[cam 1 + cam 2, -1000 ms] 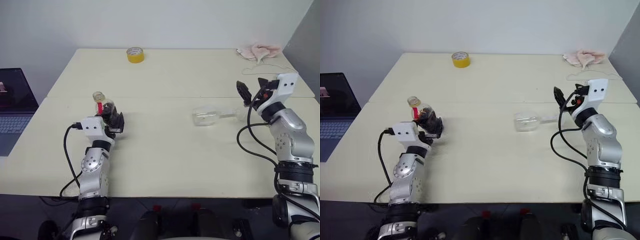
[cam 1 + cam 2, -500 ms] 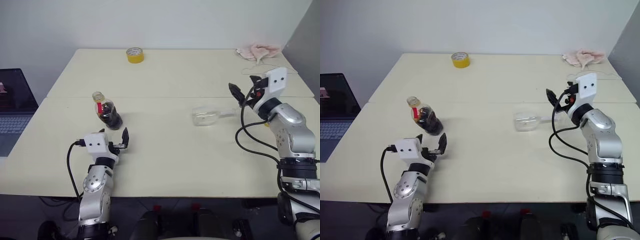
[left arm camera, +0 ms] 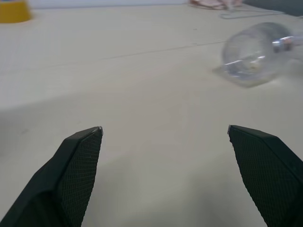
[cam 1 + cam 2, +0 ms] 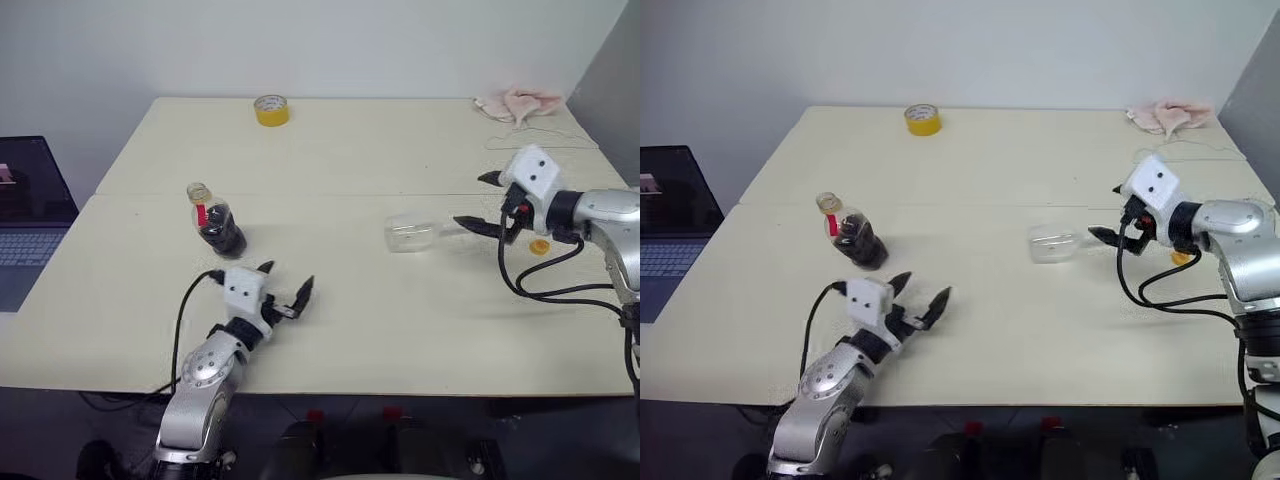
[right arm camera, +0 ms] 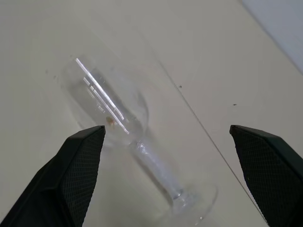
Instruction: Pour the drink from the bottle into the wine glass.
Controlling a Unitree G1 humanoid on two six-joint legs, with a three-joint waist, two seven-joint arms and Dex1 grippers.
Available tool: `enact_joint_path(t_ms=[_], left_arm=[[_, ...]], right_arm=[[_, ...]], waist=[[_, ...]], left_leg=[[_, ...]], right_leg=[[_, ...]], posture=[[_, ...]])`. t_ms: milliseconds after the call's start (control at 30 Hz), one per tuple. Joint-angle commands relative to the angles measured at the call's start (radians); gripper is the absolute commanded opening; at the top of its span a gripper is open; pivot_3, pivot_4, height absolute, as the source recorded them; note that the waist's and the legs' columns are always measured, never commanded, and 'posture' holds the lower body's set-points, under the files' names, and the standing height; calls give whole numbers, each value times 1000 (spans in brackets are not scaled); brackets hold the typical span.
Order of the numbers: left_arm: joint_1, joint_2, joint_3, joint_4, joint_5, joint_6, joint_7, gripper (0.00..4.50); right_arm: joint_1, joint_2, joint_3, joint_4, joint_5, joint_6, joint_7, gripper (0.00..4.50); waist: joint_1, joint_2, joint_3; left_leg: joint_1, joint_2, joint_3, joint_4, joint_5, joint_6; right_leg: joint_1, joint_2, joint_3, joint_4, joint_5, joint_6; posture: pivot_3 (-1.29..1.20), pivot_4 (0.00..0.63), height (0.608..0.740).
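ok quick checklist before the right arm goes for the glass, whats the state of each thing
1. Wine glass upright: not ok. It lies on its side on the table, bowl toward the bottle, stem toward the right gripper.
2. Right gripper open: ok. Its fingers are spread wide, with the stem between them in the right wrist view; nothing held.
3. Left gripper open: ok. It holds nothing and is apart from the bottle.
4. Bottle upright with drink inside: ok.
5. Bottle uncapped: ok, its mouth looks open; a small yellow cap lies by the right arm.
6. Glass intact: cannot tell for sure; no crack shows.
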Motion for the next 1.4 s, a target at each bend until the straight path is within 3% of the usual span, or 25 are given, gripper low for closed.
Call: enact_joint_path(t_ms=[33,433,767,867,1200,1233,1400], left_arm=[[-85,47,-57,-77,-3,92,-57,4493],[-102,48,-128,-75,20,134,-72,4493],[-109,42,-149,-66,30,135,-76,4493],[-104,37,-153,-71,39,137,-65,4500],[-92,23,-156,-85,59,145,-39,4500],[-92,22,-156,-85,60,146,-38,4500],[-93,17,-158,-81,66,144,-30,4500]], right_arm=[[-90,-1,101,79,-129,-103,71,4500],[-344,104,276,426,-334,-274,273,4500],[-571,250,341,893,-479,-494,278,4500],[-594,275,340,949,-502,-519,272,3890],[-630,311,375,1084,-622,-558,180,315],[-632,312,376,1088,-629,-560,178,131],[-637,315,375,1088,-658,-591,134,131]], waist=[[-1,0,0],[-2,0,1],[-4,0,1],[-3,0,1],[-4,0,1],[-4,0,1],[-4,0,1]], left_leg=[[0,0,0,0,0,0],[0,0,0,-1,0,0],[0,0,0,-1,0,0],[0,0,0,0,0,0],[0,0,0,-1,0,0],[0,0,0,-1,0,0],[0,-1,0,-1,0,0]], right_leg=[[0,0,0,0,0,0],[0,0,0,-2,0,0],[0,0,0,-2,0,0],[0,0,0,-2,0,0],[-1,0,1,-1,0,0],[-1,0,1,-1,0,0],[-1,0,1,-1,0,0]], posture=[[0,150,740],[0,150,740],[0,150,740],[0,150,740],[0,150,740],[0,150,740],[0,150,740]])
